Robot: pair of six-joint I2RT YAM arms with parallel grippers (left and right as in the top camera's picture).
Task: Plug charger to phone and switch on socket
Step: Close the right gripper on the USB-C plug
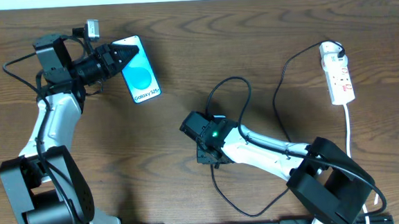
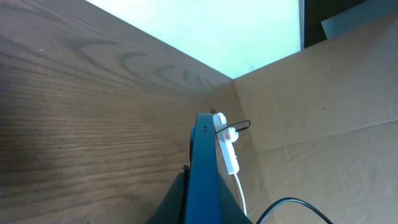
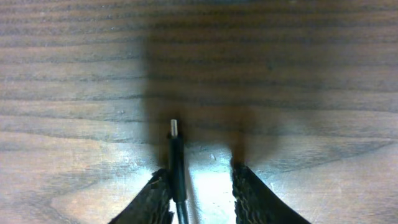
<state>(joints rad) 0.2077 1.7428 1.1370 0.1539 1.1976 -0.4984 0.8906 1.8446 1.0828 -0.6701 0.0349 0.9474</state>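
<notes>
Charger (image 3: pixel 176 155) comes first in this task, and its plug end lies on the table (image 1: pixel 180 30) beneath the right arm. The small metal tip points away from the wrist. The right fingers (image 3: pixel 158 199) are spread apart with nothing clamped, and the black plug body runs along the inner face of one of them.

The phone (image 1: pixel 140 77) is well apart from there, held up above the table, left of centre, with its screen up. The left fingers (image 1: pixel 122 56) seem clenched on its top corner, and the left wrist view looks straight along its edge. The socket (image 1: pixel 339 72) lies at the far right edge, beyond the cable's loops.

The step in hand looks like grasping the plug. To do it well, the right fingers should centre on the plug so it does not roll aside. They should close on the stiff body just behind the tip, not on the soft cable. Enough tip must stick out to reach the port, and it should stay in line with the fingers. The slack loops may drag when lifted, so a slow carry suits. The left grasp should hold the phone steady for the push.
</notes>
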